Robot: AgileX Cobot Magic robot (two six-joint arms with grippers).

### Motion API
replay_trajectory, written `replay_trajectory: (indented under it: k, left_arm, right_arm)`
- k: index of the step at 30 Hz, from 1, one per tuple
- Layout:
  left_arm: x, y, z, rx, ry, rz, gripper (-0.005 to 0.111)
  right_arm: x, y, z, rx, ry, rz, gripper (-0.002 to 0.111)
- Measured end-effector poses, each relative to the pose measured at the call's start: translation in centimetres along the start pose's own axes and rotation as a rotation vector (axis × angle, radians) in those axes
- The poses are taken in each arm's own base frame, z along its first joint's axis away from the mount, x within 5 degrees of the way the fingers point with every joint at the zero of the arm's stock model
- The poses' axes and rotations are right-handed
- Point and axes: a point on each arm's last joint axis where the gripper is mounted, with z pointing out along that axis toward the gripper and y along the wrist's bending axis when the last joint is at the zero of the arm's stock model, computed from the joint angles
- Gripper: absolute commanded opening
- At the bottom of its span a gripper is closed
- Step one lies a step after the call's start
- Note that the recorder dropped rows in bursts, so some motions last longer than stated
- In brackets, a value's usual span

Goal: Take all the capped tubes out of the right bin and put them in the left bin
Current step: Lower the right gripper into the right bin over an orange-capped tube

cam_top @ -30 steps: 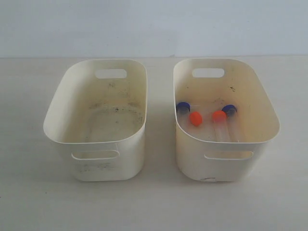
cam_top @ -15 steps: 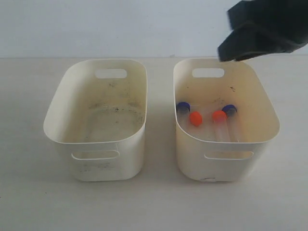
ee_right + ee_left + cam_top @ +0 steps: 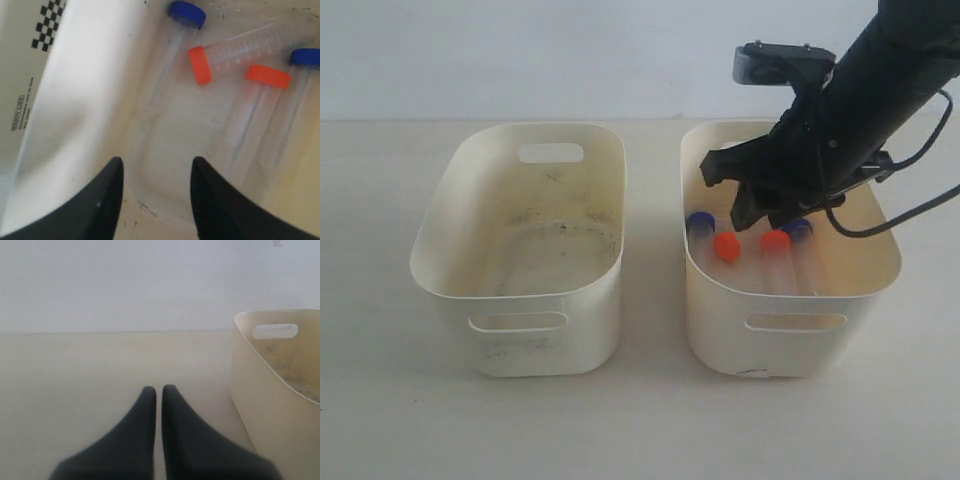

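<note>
The right bin (image 3: 790, 345) holds the capped tubes: two with blue caps (image 3: 700, 222) (image 3: 798, 228) and two with orange caps (image 3: 726, 246) (image 3: 775, 241), lying on its stained floor. My right gripper (image 3: 762, 216) hangs open just above them inside the bin's rim. In the right wrist view the open right gripper (image 3: 157, 162) points at bare bin floor, with the blue-capped tubes (image 3: 187, 13) (image 3: 305, 57) and orange-capped tubes (image 3: 199, 65) (image 3: 267, 76) lying beyond its tips. The left bin (image 3: 445, 240) holds only dark specks. My left gripper (image 3: 158, 389) is shut and empty over the table beside the left bin (image 3: 260, 390).
The bins stand side by side on a pale table with a narrow gap between them. A checker mark (image 3: 47, 25) and lettering show at the left edge of the right wrist view. A cable (image 3: 910, 215) trails from the right arm over the right bin's right edge.
The right arm has come in from the upper right and dropped over the right bin, its fingers now just above the tubes. The tubes and bins have not moved.
</note>
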Motion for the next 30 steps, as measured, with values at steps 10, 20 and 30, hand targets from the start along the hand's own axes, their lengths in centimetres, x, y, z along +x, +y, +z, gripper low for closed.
replay_trajectory:
  k: [10,20,30]
  left_arm:
    - [0.0,0.0,0.0,0.0,0.0,0.0,0.004]
    - [0.0,0.0,0.0,0.0,0.0,0.0,0.004]
    - [0.0,0.0,0.0,0.0,0.0,0.0,0.004]
  right_arm:
    - [-1.0,-0.4,2.0,0.003,-0.06,0.041,0.054]
    - [-1.5,-0.7,4.7,-0.01,-0.064,0.089,0.054]
    - [-2.0,-1.2,6.5,0.003,-0.106,0.243,0.054]
